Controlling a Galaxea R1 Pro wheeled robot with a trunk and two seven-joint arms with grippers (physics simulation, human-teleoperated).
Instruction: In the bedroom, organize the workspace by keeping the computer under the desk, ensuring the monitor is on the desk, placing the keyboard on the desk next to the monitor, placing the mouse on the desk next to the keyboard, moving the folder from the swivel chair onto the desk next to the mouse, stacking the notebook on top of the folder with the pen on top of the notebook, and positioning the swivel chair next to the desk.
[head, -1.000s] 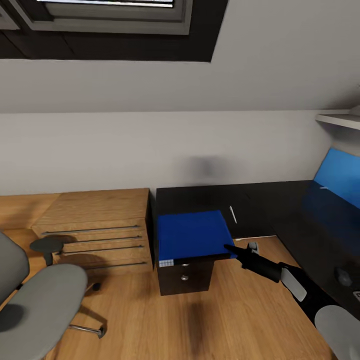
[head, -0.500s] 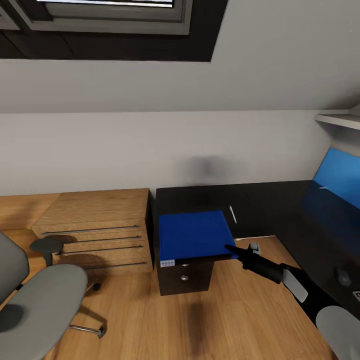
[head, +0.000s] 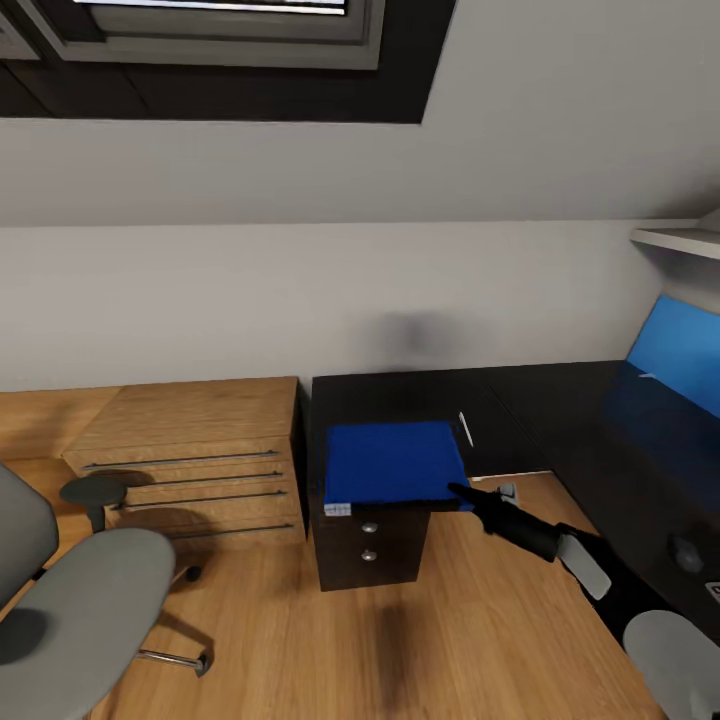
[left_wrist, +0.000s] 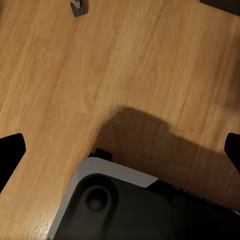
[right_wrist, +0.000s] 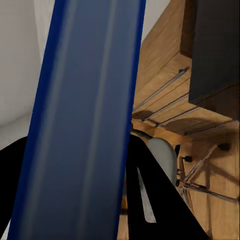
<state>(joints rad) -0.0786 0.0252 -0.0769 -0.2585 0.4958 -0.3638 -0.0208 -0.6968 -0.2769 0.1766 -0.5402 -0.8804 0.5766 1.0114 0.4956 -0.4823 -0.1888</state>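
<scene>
The bright blue folder (head: 395, 462) lies nearly flat over the left end of the black desk (head: 520, 400), above its dark drawer unit (head: 368, 545). My right gripper (head: 463, 492) is shut on the folder's near right corner. In the right wrist view the folder's edge (right_wrist: 85, 115) runs between the black fingers (right_wrist: 155, 195). I cannot tell whether the folder touches the desktop. A thin white pen (head: 465, 428) lies on the desk just right of the folder. The dark mouse (head: 686, 552) sits on the desk at far right. The grey swivel chair (head: 85, 600) stands at lower left. My left gripper (left_wrist: 121, 149) hangs open over wood floor.
Low oak drawers (head: 190, 465) stand left of the desk, against the wall. A tilted blue panel (head: 685, 350) rises at the desk's right end under a white shelf (head: 680, 238). A black-framed skylight (head: 220, 50) slopes overhead. Wood floor (head: 450, 620) lies between chair and desk.
The folder has moved away from me and further onto the desk's end, its near edge lifting level. My right gripper went with it, slightly up and back.
</scene>
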